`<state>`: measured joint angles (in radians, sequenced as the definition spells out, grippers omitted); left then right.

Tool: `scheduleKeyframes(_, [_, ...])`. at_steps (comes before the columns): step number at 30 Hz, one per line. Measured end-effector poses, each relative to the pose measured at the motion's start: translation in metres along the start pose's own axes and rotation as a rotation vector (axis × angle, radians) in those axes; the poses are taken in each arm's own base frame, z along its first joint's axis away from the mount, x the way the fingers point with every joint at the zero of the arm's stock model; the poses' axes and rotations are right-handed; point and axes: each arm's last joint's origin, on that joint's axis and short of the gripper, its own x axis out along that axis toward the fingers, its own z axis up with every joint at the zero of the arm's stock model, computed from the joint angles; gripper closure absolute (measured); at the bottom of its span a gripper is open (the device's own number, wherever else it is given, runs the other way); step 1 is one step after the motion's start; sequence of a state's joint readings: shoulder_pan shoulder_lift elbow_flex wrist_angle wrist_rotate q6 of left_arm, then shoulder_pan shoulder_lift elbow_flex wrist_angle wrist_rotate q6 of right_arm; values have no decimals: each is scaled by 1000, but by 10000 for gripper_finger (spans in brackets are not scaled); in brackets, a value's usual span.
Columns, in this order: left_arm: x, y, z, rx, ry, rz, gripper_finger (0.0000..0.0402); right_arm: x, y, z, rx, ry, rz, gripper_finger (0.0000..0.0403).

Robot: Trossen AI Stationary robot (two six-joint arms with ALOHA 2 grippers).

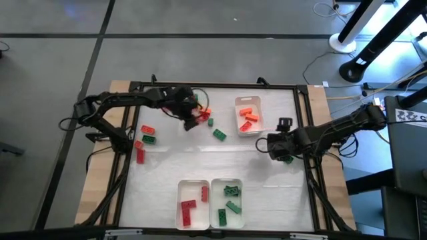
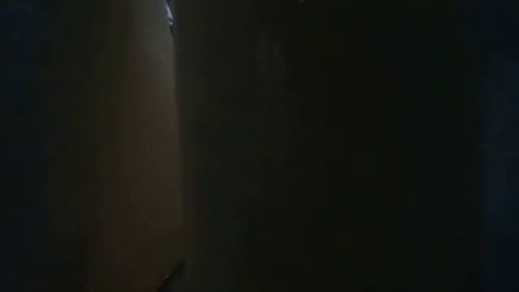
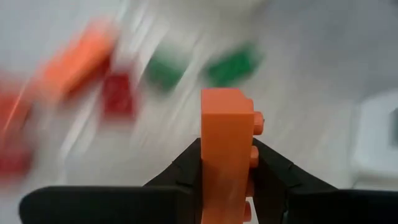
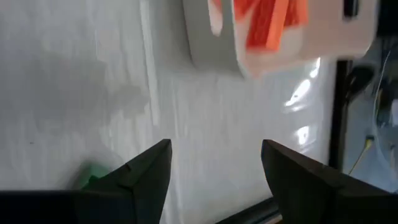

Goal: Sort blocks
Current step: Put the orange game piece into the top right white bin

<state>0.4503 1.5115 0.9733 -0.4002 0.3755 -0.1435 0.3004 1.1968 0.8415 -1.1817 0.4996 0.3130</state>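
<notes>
Overhead, the left gripper (image 1: pixel 194 120) is hanging over the table (image 1: pixel 200 160) near loose blocks (image 1: pixel 148 138), well clear of the orange tray (image 1: pixel 248 115). Low down, everything is dark. Past the left jaws, an orange block (image 3: pixel 226 155) is sitting clamped upright. Past the right gripper (image 4: pixel 214 168), jaws are standing apart over bare white surface.

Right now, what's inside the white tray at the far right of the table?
The far-right tray holds only orange blocks, about three showing from above. Anything beneath them is covered and can't be seen.
</notes>
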Motion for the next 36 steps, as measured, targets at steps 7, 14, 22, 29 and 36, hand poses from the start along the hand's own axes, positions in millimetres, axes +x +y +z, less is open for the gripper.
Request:
scheduleKeyframes(7, [11,-42,38,231,-414,-164,322,15,8,-13,5,75,79,157])
scheduleKeyframes(14, [30,-63,57,349,-747,-168,318,16,9,-8,23,30,86,157])
scheduleKeyframes(22, [84,-56,72,319,-882,-74,316,16,11,-8,28,39,144,157])
scheduleKeyframes(29, [131,-59,101,314,-885,-80,314,15,16,-9,106,108,308,157])
scheduleKeyframes(36, [144,-56,113,284,-854,-19,314,14,15,-16,191,208,318,157])
